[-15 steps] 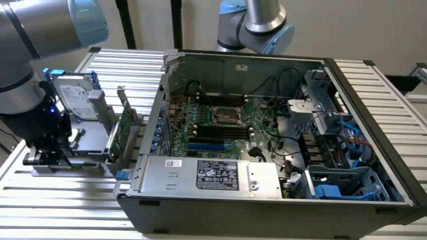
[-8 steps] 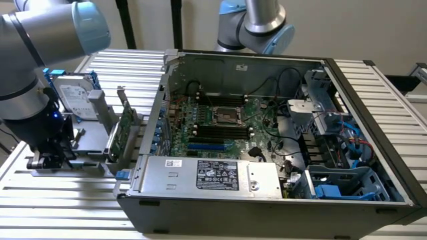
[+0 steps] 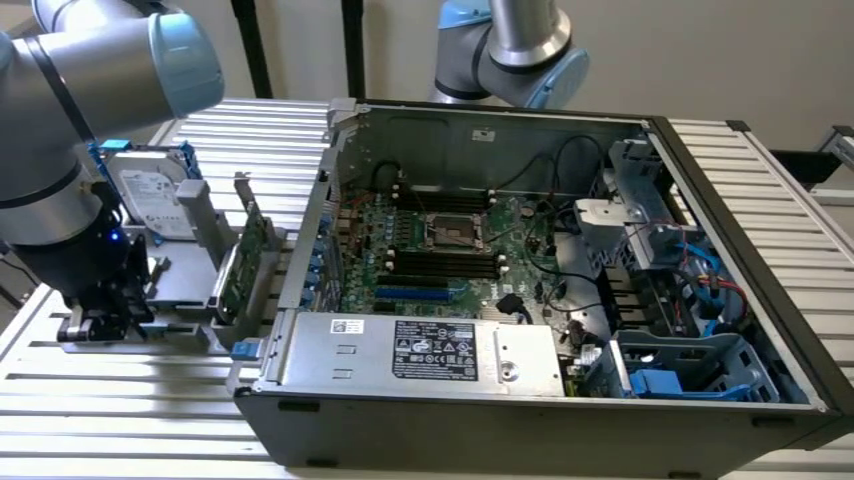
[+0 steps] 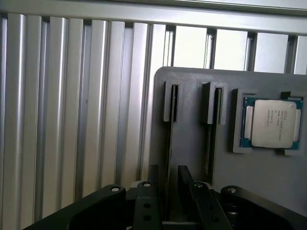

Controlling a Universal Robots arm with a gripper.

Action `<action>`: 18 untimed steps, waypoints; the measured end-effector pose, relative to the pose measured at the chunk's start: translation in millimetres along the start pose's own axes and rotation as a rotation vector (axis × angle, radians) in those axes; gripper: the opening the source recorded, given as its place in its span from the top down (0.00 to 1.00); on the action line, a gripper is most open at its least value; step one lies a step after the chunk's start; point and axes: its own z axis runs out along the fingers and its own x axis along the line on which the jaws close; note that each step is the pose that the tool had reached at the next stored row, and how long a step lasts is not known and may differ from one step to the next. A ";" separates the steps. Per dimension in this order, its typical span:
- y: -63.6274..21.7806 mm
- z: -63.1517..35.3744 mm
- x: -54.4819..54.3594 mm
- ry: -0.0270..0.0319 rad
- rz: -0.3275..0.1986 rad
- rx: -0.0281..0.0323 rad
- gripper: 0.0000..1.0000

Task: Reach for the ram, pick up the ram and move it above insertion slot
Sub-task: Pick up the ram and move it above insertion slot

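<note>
Black gripper [image 4: 169, 173] low over a grey holder [image 4: 192, 148], which lies on a ribbed metal table [image 4: 72, 120]. Two fingers [image 4: 153, 176] stand apart with a clear gap between them. The holder has two long narrow slots side by side. The gap lines up with the slot farther from the processor [image 4: 169, 120]; what sits inside it is too dark to tell. Second slot [image 4: 214, 129] beside it. Processor [image 4: 271, 123], silver lid on a green board, sits in a square recess just beside the second slot.
</note>
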 end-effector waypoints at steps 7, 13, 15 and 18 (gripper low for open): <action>0.0 0.2 0.0 -0.0001 0.000 0.0000 0.87; -0.1 0.3 0.0 -0.0003 0.005 -0.0001 0.87; -0.1 0.4 0.0 -0.0006 0.021 -0.0001 0.87; -0.1 0.7 0.0 -0.0015 0.057 -0.0001 0.87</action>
